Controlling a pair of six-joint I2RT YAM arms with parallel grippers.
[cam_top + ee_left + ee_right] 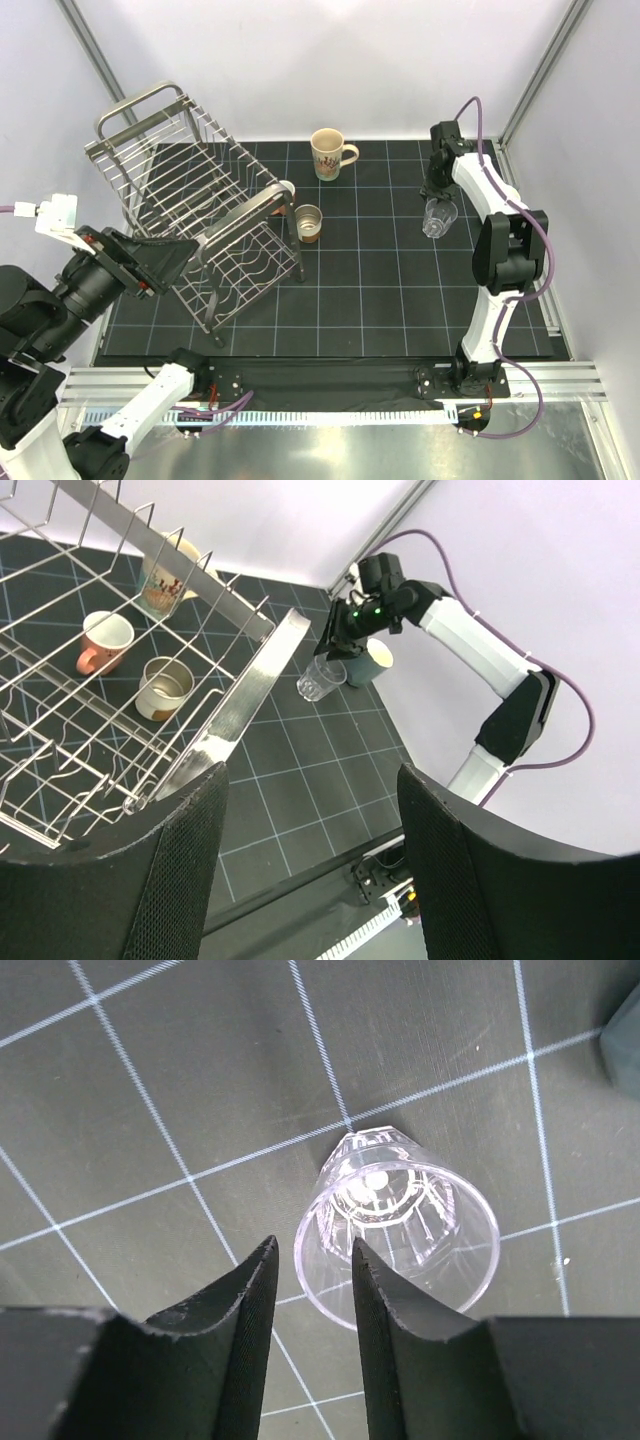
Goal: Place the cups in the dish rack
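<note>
I count five cups across my feeds: one cream mug [330,153] with a red-brown print, one salmon-pink mug [103,640], one small brown-based cup [308,223], one clear glass [400,1230] and one grey-teal tumbler [378,662]. There is one wire dish rack [240,220]. I have two arms, the left arm [90,285] and the right arm [505,250], so two pincers: the left pincer [312,780] and the right pincer [312,1255]. One gridded black surface [400,300] carries everything.

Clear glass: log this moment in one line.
right gripper: closing on clear glass rim | left gripper: open, empty, near dish rack handle | clear glass: not yet in dish rack
</note>
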